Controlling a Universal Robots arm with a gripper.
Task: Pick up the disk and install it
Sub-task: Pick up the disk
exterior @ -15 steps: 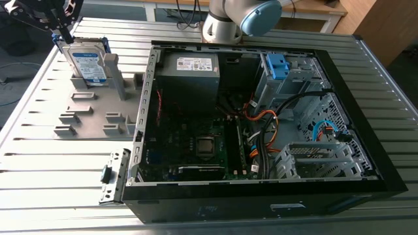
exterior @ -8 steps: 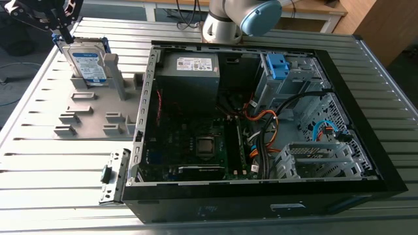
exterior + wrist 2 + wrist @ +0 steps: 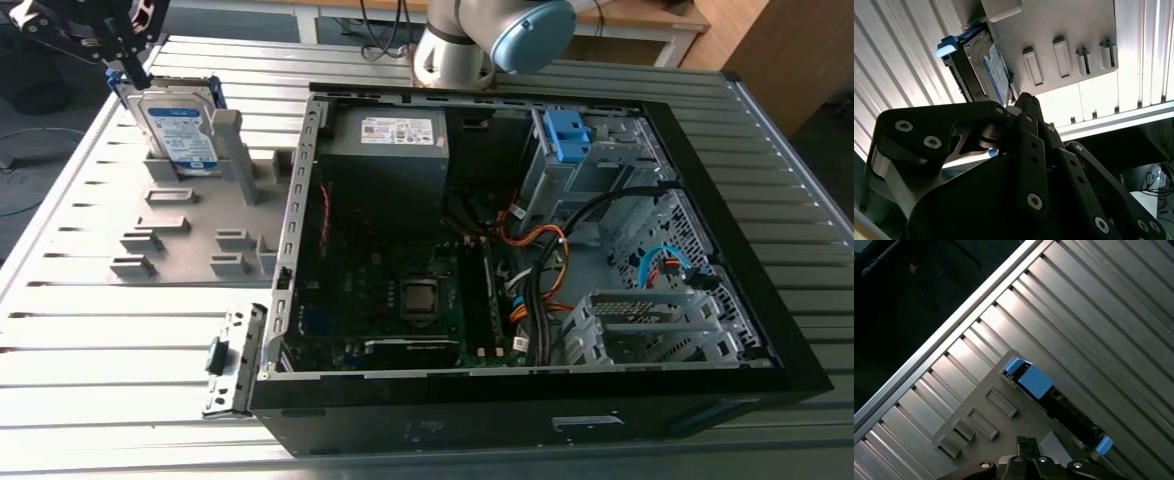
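The disk (image 3: 178,128) is seen standing on edge in a slot of the grey fixture plate (image 3: 174,232), at the far corner of the slatted metal table (image 3: 120,335) on the exterior view's left. Its labelled broad face is turned toward the plate's empty slots, and its longer side appears to rise upright, with the blue caddy frame capping the thin top edge, as shown in the first wrist view (image 3: 1034,382). The gripper (image 3: 120,58) is held just above the disk's top corner. Whether it is spread or closed cannot be told, nor whether contact is made. In the second wrist view the gripper (image 3: 1025,102) is pictured near the disk (image 3: 994,72), with the plate's empty slots (image 3: 1064,47) beyond. A grey upright post (image 3: 228,145) of the plate stands just beside the disk, between it and the case's side wall (image 3: 315,170). Inside the case, a grey power-supply box (image 3: 387,150), a bare blue bracket (image 3: 567,135) and a tangle of orange and black cables (image 3: 547,255) are laid out. The arm's base (image 3: 461,45) is mounted behind the case.
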